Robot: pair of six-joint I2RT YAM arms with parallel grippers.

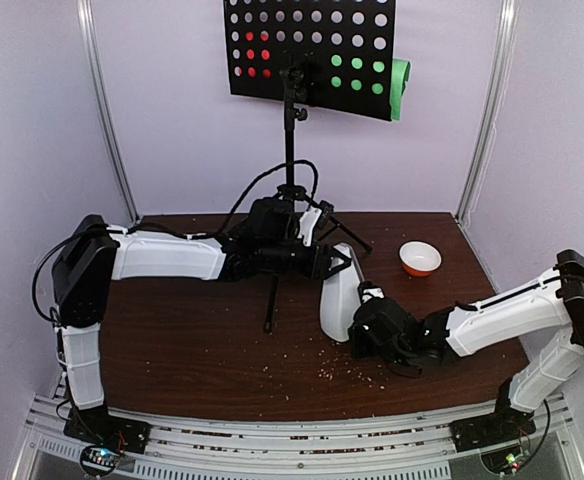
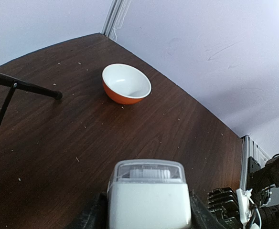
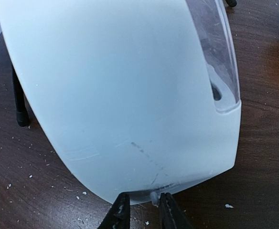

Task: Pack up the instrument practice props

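Showing a dark, crumb-strewn bench (image 1: 192, 350) boxed in by lilac walls (image 1: 172, 150). Counting two arms, one black music stand (image 1: 297, 85) at the back holding one red sheet (image 1: 264, 54) and one green sheet (image 1: 400, 88), one white metronome (image 1: 337, 300) mid-bench, one bowl (image 1: 419, 258) near it. Stretching the left arm (image 1: 167, 257) low across, clamping the left jaws on the metronome's top. Bending the right arm (image 1: 497, 315) inward, pinching the right jaws on a nub at its lower edge.
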